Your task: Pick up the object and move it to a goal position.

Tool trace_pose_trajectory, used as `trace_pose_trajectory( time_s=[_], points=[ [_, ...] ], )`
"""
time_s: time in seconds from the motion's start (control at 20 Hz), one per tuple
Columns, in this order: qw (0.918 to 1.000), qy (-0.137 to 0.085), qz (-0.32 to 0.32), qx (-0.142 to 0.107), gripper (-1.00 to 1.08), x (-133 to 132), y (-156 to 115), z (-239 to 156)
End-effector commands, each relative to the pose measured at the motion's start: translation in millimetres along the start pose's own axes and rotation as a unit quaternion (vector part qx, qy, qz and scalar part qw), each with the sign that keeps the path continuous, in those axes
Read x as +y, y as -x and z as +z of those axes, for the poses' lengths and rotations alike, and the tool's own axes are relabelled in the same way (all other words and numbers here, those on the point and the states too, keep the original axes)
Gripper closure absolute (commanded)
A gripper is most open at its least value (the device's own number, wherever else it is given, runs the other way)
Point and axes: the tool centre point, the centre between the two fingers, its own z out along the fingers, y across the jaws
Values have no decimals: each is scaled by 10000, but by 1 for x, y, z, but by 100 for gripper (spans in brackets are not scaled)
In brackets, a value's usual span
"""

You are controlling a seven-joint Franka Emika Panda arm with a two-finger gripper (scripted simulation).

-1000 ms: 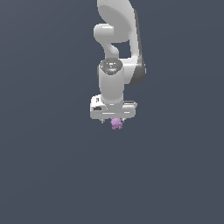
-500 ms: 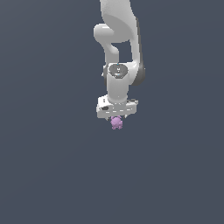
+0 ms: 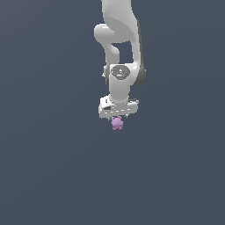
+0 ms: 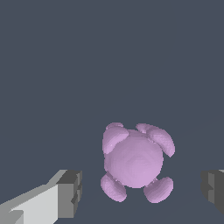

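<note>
The object (image 3: 117, 123) is a tiny pink-purple lump with small rounded knobs, lying on the dark grey floor straight under the white hand. In the wrist view the object (image 4: 133, 166) sits between the two fingers, with a clear gap on each side. One grey-padded finger (image 4: 70, 194) stands on one side of it, and the other finger (image 4: 213, 190) shows at the frame's edge. My gripper (image 3: 117, 117) is open and straddles the object without touching it. In the exterior view the fingertips just show below the hand.
A flat, even dark grey floor (image 3: 52, 176) fills both views. The white arm (image 3: 119, 39) rises out of the exterior view's upper edge. No other object or obstacle shows.
The hand has shifted slightly to the exterior view's right and turned a little over the object. The object has stayed in place.
</note>
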Motion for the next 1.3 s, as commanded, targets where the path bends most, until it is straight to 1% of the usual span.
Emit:
trace_pose_trajectory(
  time_s=[0.0,0.5,0.75,0.8,1.25],
  points=[
    [10000,0,1,0,-92,0,0,3],
    [10000,2,-13,1,-92,0,2,43],
    [10000,3,-16,1,-92,0,1,50],
    [10000,3,-16,1,108,0,1,50],
    [10000,3,-16,1,108,0,1,50]
  ],
)
